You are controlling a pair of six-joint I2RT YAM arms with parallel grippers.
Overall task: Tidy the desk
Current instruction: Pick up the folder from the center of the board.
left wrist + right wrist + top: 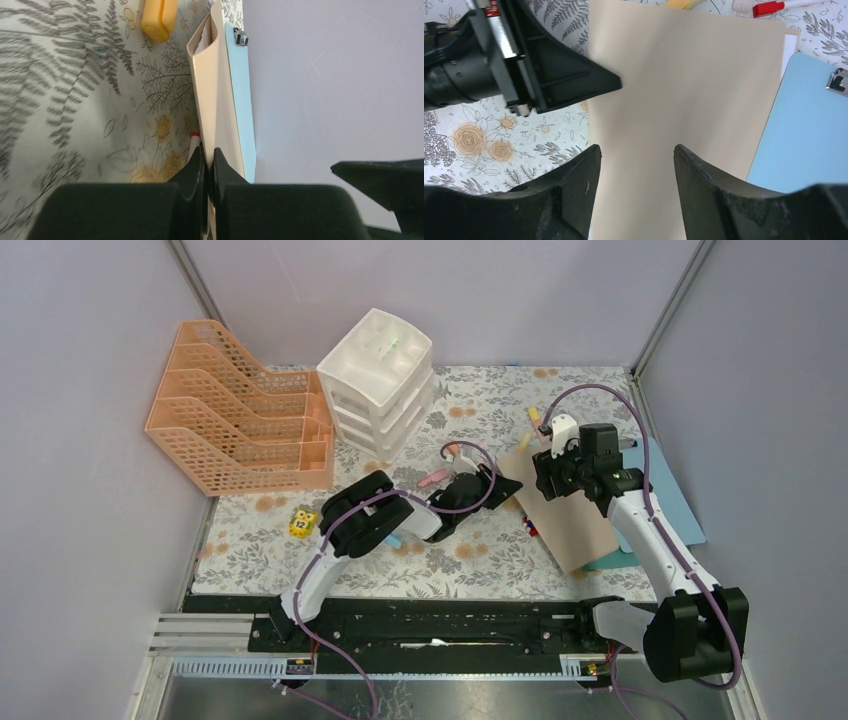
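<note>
At the left edge of the manila folder, the left gripper is pressed together on that edge, likely to peel it off the blue clipboard. The right gripper hovers spread above, seemingly ready to help. Both lie on the desk, right of centre.

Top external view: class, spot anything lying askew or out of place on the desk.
The manila folder lies crooked, overlapping the blue clipboard at the right edge of the desk. A yellow block and a pink pen lie loose on the cloth, outside the file rack and drawers.
</note>
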